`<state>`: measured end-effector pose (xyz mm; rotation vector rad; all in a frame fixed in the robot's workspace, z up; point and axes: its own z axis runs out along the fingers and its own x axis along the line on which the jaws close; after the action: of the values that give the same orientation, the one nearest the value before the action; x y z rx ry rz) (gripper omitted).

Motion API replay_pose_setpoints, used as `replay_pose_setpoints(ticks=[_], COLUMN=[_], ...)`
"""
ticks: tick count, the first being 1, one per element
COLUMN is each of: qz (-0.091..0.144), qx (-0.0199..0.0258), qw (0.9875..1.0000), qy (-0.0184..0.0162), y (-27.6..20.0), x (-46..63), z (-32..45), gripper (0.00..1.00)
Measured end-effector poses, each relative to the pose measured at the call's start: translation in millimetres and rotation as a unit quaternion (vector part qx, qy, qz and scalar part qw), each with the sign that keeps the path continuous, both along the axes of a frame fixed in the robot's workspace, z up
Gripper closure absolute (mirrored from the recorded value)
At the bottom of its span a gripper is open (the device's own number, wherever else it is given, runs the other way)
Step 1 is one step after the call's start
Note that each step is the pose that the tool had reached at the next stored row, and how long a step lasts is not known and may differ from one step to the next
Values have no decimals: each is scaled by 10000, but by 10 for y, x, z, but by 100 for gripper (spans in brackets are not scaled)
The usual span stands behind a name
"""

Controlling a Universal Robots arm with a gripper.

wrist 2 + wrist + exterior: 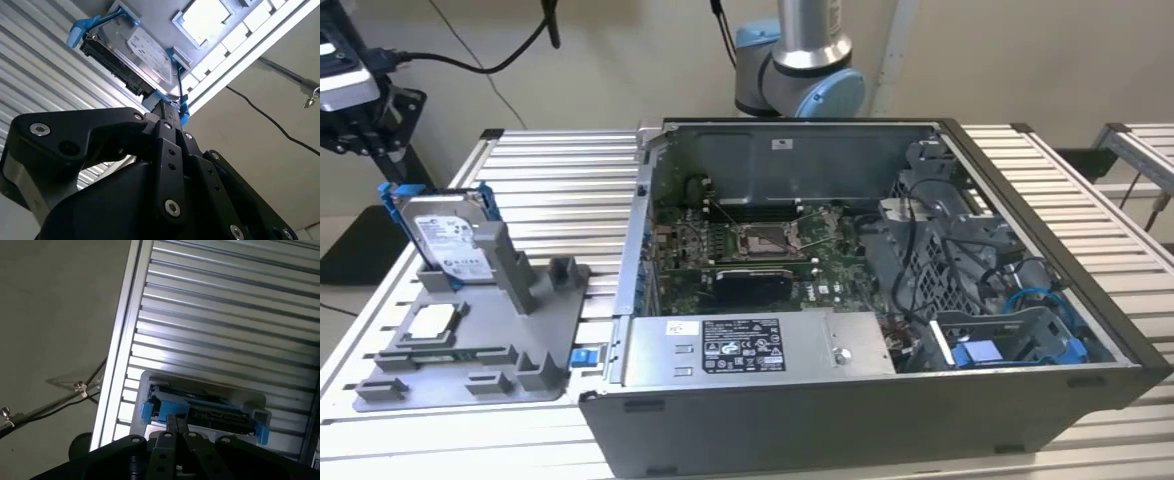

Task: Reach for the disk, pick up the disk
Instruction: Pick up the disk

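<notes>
Currently, one gripper (164, 106) clenched on nothing, hovering near one propped-up disk (137, 50)

A ribbed metal table (560, 170) carries a grey fixture (544, 312) at the exterior view's left and, just beside it, an open computer case (854, 430) lying on its side.

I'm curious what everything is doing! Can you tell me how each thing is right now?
Disk: standing on edge in the grey holder, not picked up.
Small square chip: lying flat on the holder.
Computer case: lying on its side, open, side panel off.
Gripper: shut, near the disk, holding nothing.
</notes>
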<state>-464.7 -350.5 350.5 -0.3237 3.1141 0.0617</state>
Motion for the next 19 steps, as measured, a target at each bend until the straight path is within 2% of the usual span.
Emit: replay_pose_setpoints(ticks=[3,5,8,10,14,16,19], qz=[273,458,727,912,1272,1452,1727], qx=[0,0,0,0,0,0,0], qw=[9996,9990,9974,9958,9919,9894,9850], qy=[0,0,0,0,0,0,0], y=[0,0,0,0,0,0,0], x=[0,0,0,0,0,0,0], z=[0,0,0,0,0,0,0], gripper=[100,100,100,100,100,100,100])
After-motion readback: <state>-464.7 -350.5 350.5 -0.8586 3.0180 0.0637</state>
